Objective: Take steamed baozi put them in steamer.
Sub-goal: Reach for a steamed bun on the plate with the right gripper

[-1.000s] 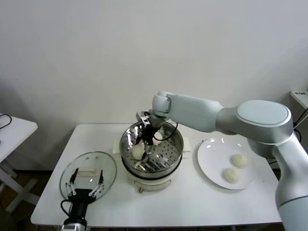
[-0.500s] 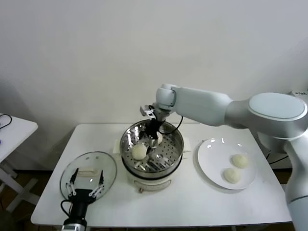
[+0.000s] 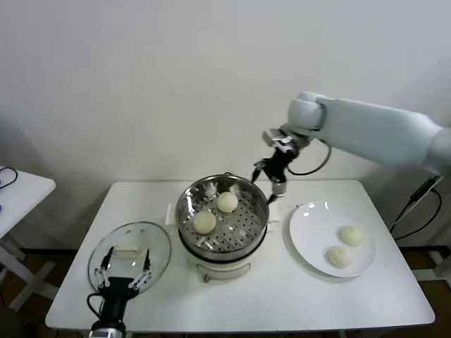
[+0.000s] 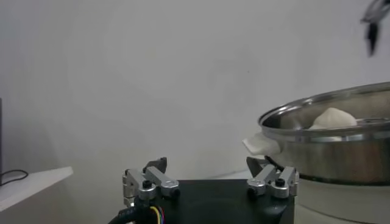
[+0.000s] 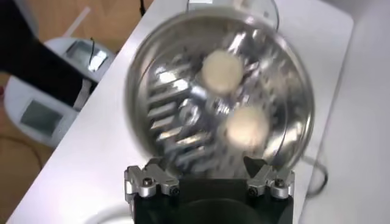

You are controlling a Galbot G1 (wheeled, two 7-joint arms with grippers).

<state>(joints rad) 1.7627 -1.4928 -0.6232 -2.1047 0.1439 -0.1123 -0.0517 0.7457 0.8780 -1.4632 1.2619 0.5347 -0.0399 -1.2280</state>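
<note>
Two steamed baozi [image 3: 216, 211] are seen in the steamer [image 3: 223, 229]; right gripper [image 3: 268, 176] fingers are spread empty above its rim, left gripper [image 3: 125, 275] likewise released.

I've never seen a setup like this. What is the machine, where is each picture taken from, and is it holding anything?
It is a two-armed robot. One picture looks down from its head; the other two come from cameras on its wrists. On the white table stands a steel steamer with two buns inside. Two more buns lie on a plate, and a glass lid lies flat on the table. The right gripper hangs open and empty above the steamer's rim, on the plate side. The left gripper waits open over the lid, holding nothing.
</note>
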